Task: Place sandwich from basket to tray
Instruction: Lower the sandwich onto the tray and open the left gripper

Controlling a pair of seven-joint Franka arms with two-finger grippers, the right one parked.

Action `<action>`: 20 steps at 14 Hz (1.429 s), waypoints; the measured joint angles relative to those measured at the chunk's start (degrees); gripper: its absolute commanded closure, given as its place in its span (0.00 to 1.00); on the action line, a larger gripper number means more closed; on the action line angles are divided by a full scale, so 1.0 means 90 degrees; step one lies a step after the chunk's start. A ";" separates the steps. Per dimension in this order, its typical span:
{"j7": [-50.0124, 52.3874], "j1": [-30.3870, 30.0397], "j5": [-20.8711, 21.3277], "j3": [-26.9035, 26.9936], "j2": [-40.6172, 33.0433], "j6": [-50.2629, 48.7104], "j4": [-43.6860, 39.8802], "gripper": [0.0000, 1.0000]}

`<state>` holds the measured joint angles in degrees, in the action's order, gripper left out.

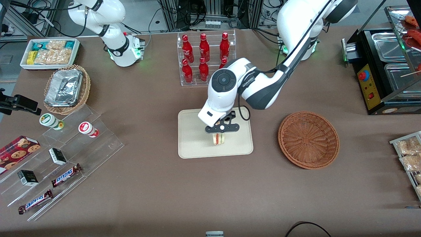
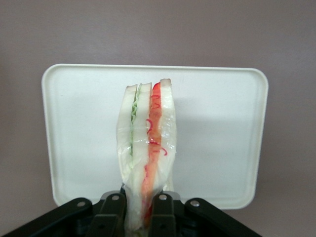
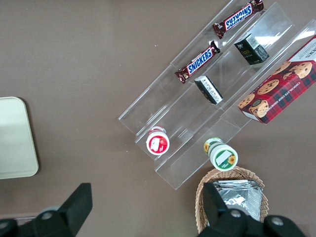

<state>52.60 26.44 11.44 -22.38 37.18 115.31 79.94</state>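
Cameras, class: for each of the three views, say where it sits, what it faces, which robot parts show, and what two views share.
Front: high above the table, looking down; both arms show.
Left wrist: on the working arm, facing the tray; hand shut on the sandwich.
Right wrist: on the parked arm, facing the snack shelves; its fingers show.
Shared: the tray.

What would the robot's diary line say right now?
gripper: shut on sandwich | position: over tray | basket: empty | sandwich not released
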 measured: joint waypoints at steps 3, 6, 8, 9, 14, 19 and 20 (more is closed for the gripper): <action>0.0285 0.0190 0.0525 0.0012 0.0526 0.0258 -0.0008 1.00; 0.0409 0.0299 0.0745 0.0016 0.0956 0.0520 -0.0018 1.00; 0.0418 0.0334 0.0751 0.0016 0.1123 0.0631 -0.0031 0.75; 0.0418 0.0341 0.0751 0.0016 0.1152 0.0636 -0.0044 0.02; 0.0425 0.0345 0.0766 0.0019 0.1138 0.0631 -0.0155 0.00; 0.0719 0.0264 0.0766 0.0045 0.0324 0.0174 -0.0462 0.00; 0.0814 0.0172 0.0766 0.0052 0.0029 0.0058 -0.0473 0.00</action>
<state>59.92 27.99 18.34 -21.91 37.44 115.84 75.69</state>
